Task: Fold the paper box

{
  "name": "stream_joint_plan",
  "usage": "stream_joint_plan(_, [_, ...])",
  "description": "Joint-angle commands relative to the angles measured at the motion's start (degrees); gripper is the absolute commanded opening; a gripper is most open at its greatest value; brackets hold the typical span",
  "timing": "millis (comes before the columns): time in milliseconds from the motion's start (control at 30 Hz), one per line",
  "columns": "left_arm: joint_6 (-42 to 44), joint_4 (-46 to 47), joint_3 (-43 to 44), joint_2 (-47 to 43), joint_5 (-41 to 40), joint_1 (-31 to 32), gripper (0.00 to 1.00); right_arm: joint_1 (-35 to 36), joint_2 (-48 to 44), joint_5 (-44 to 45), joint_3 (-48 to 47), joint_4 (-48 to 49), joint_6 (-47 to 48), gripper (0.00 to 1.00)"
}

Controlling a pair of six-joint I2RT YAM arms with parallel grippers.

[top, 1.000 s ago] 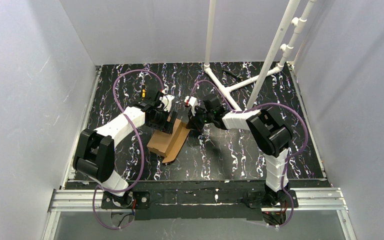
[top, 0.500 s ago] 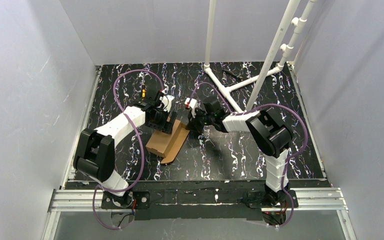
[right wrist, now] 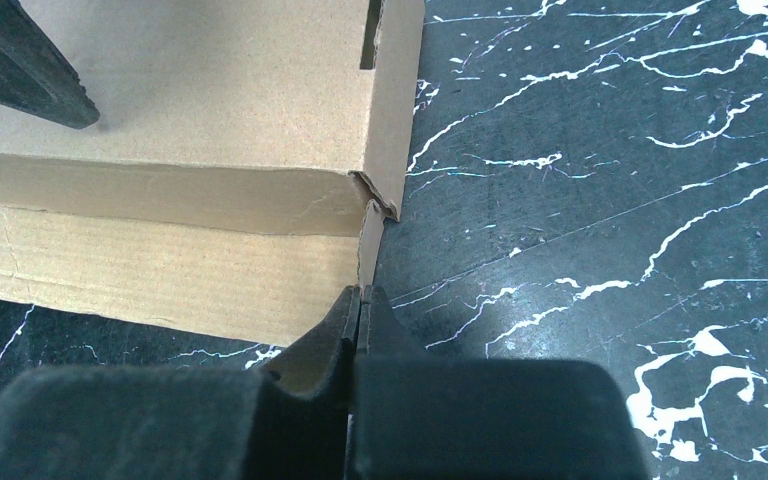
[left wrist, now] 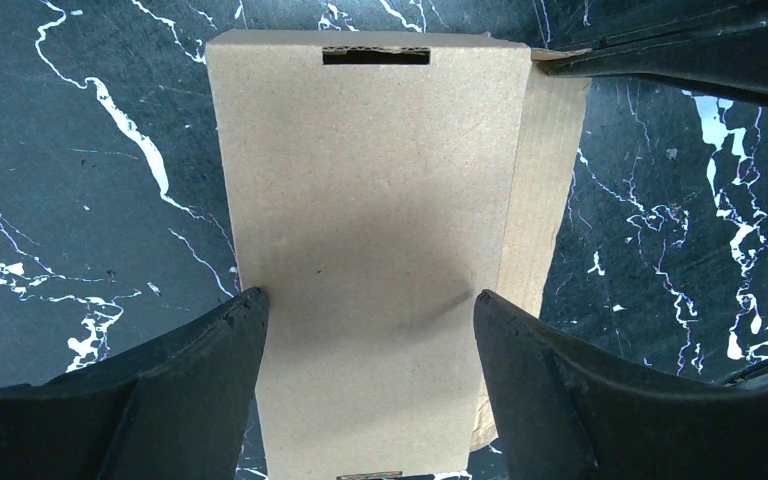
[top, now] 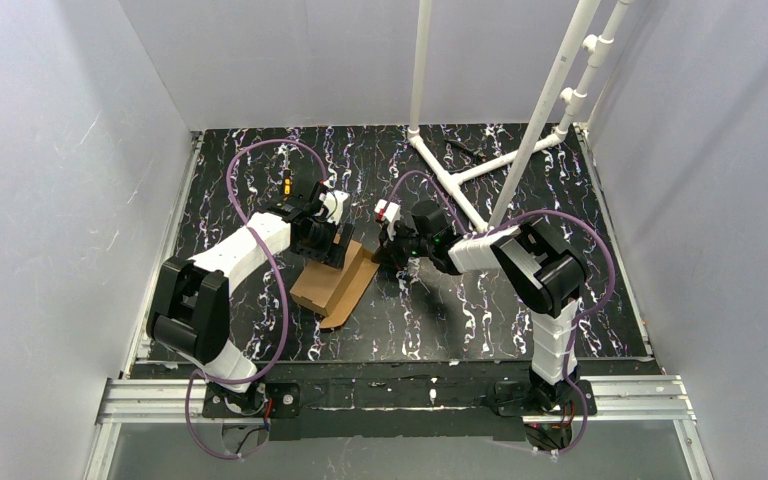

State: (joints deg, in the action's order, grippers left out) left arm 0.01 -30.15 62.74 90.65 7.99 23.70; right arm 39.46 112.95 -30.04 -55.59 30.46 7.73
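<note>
The paper box (top: 335, 285) is brown corrugated cardboard, partly folded, lying left of the table's centre. My left gripper (top: 325, 245) stands open over its far half. In the left wrist view both black fingers (left wrist: 210, 360) rest on the box's top panel (left wrist: 370, 200), one near each long edge, about midway along it. My right gripper (top: 385, 250) is at the box's right far corner. In the right wrist view this gripper (right wrist: 360, 295) is shut on a thin upright flap (right wrist: 368, 235) at the box corner (right wrist: 190, 100). A flat side flap (right wrist: 160, 275) lies on the table.
A white pipe frame (top: 480, 170) rises from the back right of the black marbled table (top: 520, 300). Grey walls close in the left, right and back. Purple cables (top: 260, 160) loop from both arms.
The right wrist has shifted slightly right and toward the near edge while holding the flap. The box has moved a little with it. The left gripper has stayed on the panel.
</note>
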Motion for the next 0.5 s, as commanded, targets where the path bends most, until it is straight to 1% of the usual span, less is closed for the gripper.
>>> stream_joint_plan(0, [-0.3,-3.5,-0.6,2.4,2.8,0.2,0.73,2.2,-0.6,-2.7,1.7,-1.1,-1.0,0.01])
stream_joint_plan(333, [-0.3,-3.5,-0.8,2.3,3.2,0.2,0.73,2.0,-0.1,-3.3,3.9,1.7,-2.4,0.01])
stream_joint_plan(467, [-0.3,-3.5,-0.9,2.2,3.4,0.2,0.73,1.8,0.0,-3.4,4.6,2.9,-3.1,0.05])
